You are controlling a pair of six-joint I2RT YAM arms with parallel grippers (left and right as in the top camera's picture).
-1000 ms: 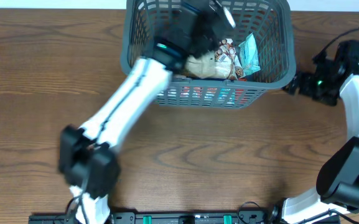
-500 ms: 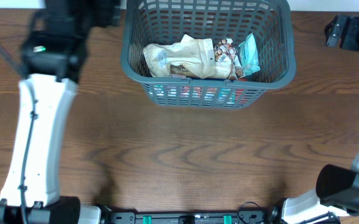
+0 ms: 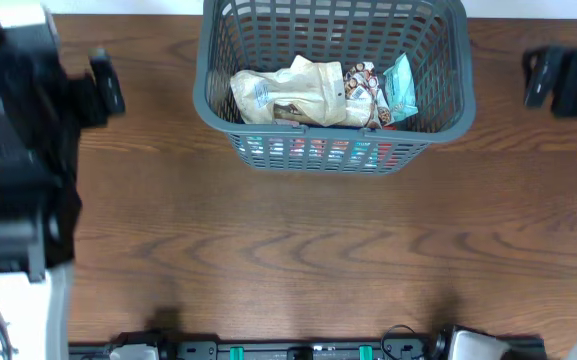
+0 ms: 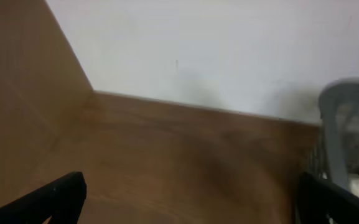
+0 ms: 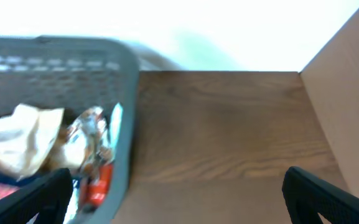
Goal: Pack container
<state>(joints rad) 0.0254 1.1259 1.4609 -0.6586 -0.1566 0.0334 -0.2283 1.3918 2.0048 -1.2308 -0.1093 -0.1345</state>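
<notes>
Broadly, the brown wood-grain table (image 3: 298,260) fills the overhead view, and the large dark grey plastic basket (image 3: 204,100), rectangular with rounded corners and slotted lattice walls, sits at its far edge, about midway between the two arms. A white wall (image 4: 229,50) rises behind the table, and a tan flat panel (image 4: 17,93) stands along the left side.

Next in size, the left arm (image 3: 13,170), black and white and blurred, hangs over the left part of the table, well apart from the basket. The black right arm (image 3: 568,85) sits at the far right, level with the basket and clear of it.

Inside the basket, a cream crinkled bag (image 3: 288,95) lies across the middle. A multicoloured foil packet (image 3: 363,90) rests just beside it on the right, and a pale teal packet (image 3: 400,88) leans against the right wall. Red and blue wrappers show through the slots of the near wall, which screens them from the front.

The left gripper (image 4: 191,196) has its jaws spread wide with nothing between them, over bare wood, the basket's rim to its right. The right gripper (image 5: 173,193) is likewise spread wide and empty, with the basket's wall standing between it and the packets.
</notes>
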